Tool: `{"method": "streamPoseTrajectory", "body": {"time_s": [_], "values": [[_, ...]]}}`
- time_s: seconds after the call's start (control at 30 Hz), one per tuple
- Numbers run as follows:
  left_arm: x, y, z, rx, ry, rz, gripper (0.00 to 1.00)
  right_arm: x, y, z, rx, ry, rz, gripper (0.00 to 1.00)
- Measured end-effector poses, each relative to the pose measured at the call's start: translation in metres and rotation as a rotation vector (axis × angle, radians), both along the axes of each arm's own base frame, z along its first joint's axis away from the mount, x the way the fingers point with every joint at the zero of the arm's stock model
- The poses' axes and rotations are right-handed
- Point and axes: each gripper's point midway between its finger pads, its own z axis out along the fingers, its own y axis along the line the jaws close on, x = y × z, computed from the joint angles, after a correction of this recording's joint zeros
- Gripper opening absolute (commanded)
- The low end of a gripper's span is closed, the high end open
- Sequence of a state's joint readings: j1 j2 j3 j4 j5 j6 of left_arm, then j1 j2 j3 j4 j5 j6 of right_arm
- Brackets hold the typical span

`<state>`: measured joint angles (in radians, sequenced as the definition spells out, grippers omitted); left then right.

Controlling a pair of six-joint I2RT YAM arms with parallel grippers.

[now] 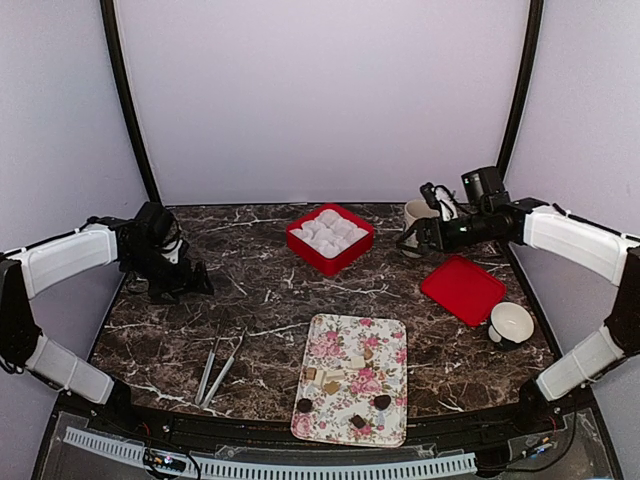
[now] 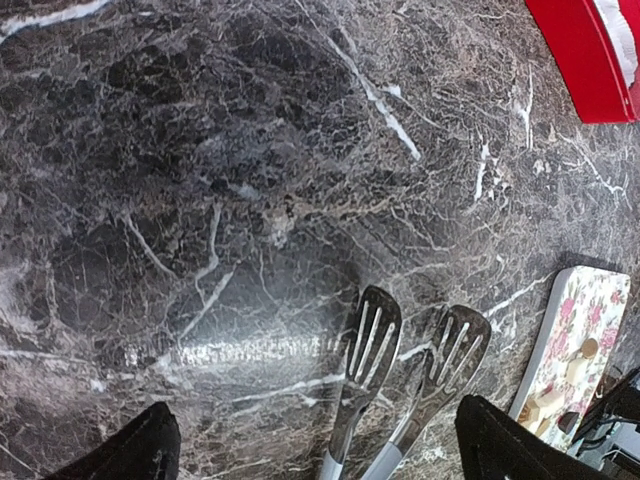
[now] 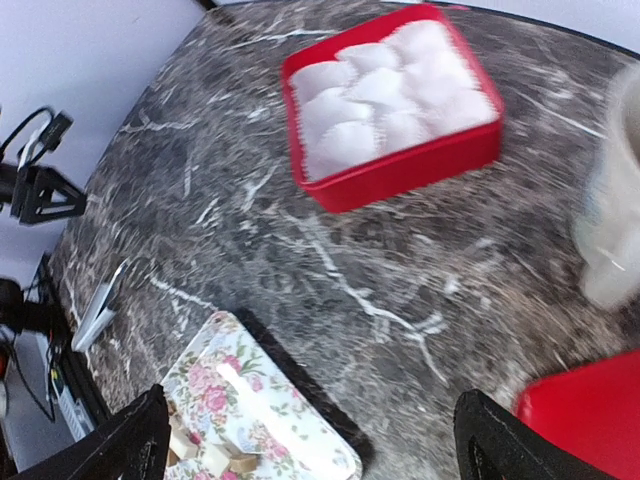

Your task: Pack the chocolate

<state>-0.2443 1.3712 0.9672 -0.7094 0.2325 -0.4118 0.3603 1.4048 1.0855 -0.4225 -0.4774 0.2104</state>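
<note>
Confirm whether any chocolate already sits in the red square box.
No: the box holds only white paper cups; the chocolate lies on the floral tray.

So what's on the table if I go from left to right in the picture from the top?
Tongs → flowery tray with the chocolate on it → flat red lid → white cup. The red box and the mug sit further back, in line with the tray and lid, so I left them out.
</note>
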Motion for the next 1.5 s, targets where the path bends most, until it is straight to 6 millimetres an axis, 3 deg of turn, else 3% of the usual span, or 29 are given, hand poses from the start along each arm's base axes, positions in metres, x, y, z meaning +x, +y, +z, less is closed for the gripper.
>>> {"method": "streamPoseTrajectory", "body": {"time_s": [0.2, 0.3, 0.4, 0.5, 0.63, 0.83, 1.03, 1.23, 1.4, 1.5], "values": [[-0.024, -0.002, -0.006, -0.049, 0.036, 0.015, 0.98, -0.017, 0.113, -0.006, -0.068, -0.098, 0.344, 0.98], [-0.031, -0.004, -0.013, -0.060, 0.062, 0.016, 0.89, -0.023, 0.159, -0.017, -0.093, -0.129, 0.462, 0.98], [-0.036, -0.007, -0.020, -0.065, 0.078, 0.011, 0.76, -0.031, 0.193, -0.032, -0.113, -0.143, 0.551, 0.98], [-0.040, -0.015, -0.024, -0.070, 0.082, -0.013, 0.63, -0.041, 0.214, -0.042, -0.123, -0.147, 0.610, 0.98], [-0.042, -0.029, -0.036, -0.066, 0.100, -0.053, 0.52, -0.052, 0.229, -0.046, -0.117, -0.152, 0.663, 0.98], [-0.049, -0.037, -0.057, -0.031, 0.154, -0.081, 0.40, -0.062, 0.234, -0.045, -0.099, -0.154, 0.706, 0.98], [-0.051, -0.039, -0.070, 0.004, 0.175, -0.104, 0.21, -0.072, 0.227, -0.048, -0.092, -0.137, 0.722, 0.97], [-0.050, -0.040, -0.078, 0.014, 0.188, -0.127, 0.00, -0.085, 0.216, -0.039, -0.072, -0.138, 0.733, 0.95], [-0.042, -0.047, -0.078, 0.008, 0.184, -0.160, 0.00, -0.102, 0.205, -0.016, -0.019, -0.152, 0.743, 0.93], [-0.033, -0.056, -0.068, -0.016, 0.154, -0.202, 0.00, -0.111, 0.198, -0.001, 0.017, -0.160, 0.746, 0.92]]}}
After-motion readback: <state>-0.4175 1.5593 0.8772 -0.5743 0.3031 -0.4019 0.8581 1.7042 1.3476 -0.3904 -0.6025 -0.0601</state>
